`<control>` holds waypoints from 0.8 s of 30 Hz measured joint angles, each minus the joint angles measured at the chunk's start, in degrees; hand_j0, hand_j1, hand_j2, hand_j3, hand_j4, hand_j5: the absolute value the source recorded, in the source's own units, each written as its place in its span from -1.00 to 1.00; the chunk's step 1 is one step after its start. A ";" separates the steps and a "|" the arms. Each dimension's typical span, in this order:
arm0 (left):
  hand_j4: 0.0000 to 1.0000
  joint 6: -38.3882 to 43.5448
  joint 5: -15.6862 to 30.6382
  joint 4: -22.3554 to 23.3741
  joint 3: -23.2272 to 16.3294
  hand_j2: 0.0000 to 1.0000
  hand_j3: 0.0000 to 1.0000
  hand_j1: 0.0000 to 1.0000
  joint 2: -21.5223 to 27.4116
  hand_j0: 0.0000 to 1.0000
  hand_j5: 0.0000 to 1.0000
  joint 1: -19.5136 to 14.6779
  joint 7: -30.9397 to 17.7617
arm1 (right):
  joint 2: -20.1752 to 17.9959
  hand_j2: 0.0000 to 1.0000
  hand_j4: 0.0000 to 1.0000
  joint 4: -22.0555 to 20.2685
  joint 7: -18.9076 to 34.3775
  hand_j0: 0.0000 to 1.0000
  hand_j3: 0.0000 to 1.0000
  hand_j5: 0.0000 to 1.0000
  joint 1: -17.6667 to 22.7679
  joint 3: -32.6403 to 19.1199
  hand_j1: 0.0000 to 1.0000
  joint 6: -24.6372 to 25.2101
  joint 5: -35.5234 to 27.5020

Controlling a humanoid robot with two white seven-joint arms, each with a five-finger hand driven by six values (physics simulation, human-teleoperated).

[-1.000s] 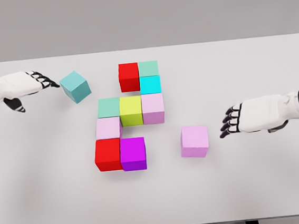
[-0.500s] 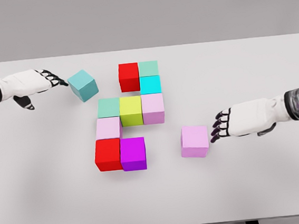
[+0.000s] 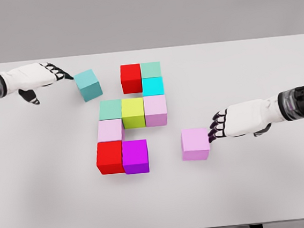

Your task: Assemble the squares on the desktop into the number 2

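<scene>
On the white desk (image 3: 255, 71) nine cubes sit packed together in the middle. At the far end a red cube (image 3: 131, 78) touches a pale green cube (image 3: 151, 69) on its right, and a cyan cube (image 3: 152, 86) sits just in front of the pale green one. Below them runs a row of three: a mint green cube (image 3: 110, 109) on the left, a yellow-green cube (image 3: 133, 112) in the middle, a pale pink cube (image 3: 155, 110) on the right. Nearer, under the mint one, is another pale pink cube (image 3: 110, 130), and the nearest row has a second red cube (image 3: 110, 157) with a magenta cube (image 3: 135, 156) touching its right side.

Two cubes lie apart from the group. A teal cube (image 3: 88, 84), turned at an angle to the others, sits left of the far red cube with a gap between them. A loose lilac cube (image 3: 196, 143) sits right of the magenta cube, well apart from it.

The left hand (image 3: 39, 76) reaches in from the far left, its dark fingers (image 3: 62, 74) stretched out and slightly apart, the tips just beside the teal cube's left edge; whether they touch it cannot be told. The right hand (image 3: 239, 120) comes in from the right, its fingers (image 3: 216, 127) loosely curled and spread, resting against the right side of the lilac cube without gripping it.
</scene>
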 measured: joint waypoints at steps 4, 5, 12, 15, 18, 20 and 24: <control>1.00 0.00 -0.02 1.74 0.00 1.00 1.00 1.00 -1.39 1.00 1.00 -0.62 0.00 | 0.14 0.97 0.97 -0.54 0.00 0.97 0.97 0.97 0.00 0.02 0.97 -0.03 0.32; 1.00 0.00 -0.02 2.13 -0.01 1.00 1.00 1.00 -1.68 1.00 1.00 -0.79 0.00 | 0.16 0.97 0.97 -0.89 0.00 0.97 0.97 0.97 0.00 0.02 0.97 -0.03 0.36; 1.00 -0.01 -0.01 4.54 -0.02 1.00 1.00 1.00 -3.51 1.00 1.00 -2.11 -0.95 | 0.50 0.97 0.97 -2.32 0.00 0.97 0.97 0.97 0.00 0.03 0.97 -0.04 0.42; 1.00 -0.01 -0.02 4.89 -0.02 1.00 1.00 1.00 -4.16 1.00 1.00 -2.55 -1.08 | 0.59 0.97 0.97 -3.04 0.00 0.97 0.97 0.97 0.09 0.03 0.97 -0.04 0.43; 1.00 -0.01 -0.01 5.22 0.03 1.00 1.00 1.00 -4.50 1.00 1.00 -2.72 -1.12 | 0.62 0.97 0.97 -3.41 0.00 0.97 0.97 0.97 0.09 0.02 0.97 -0.04 0.42; 1.00 -0.01 -0.01 5.40 0.09 1.00 1.00 1.00 -4.58 1.00 1.00 -2.81 -1.13 | 0.65 0.97 0.97 -3.55 0.00 0.97 0.97 0.97 0.09 0.02 0.97 -0.04 0.40; 1.00 -0.01 0.05 5.58 0.35 1.00 1.00 1.00 -4.44 1.00 1.00 -2.81 -1.14 | 1.00 0.97 0.97 -3.62 0.01 0.97 0.97 0.97 0.09 0.02 0.97 -0.04 0.41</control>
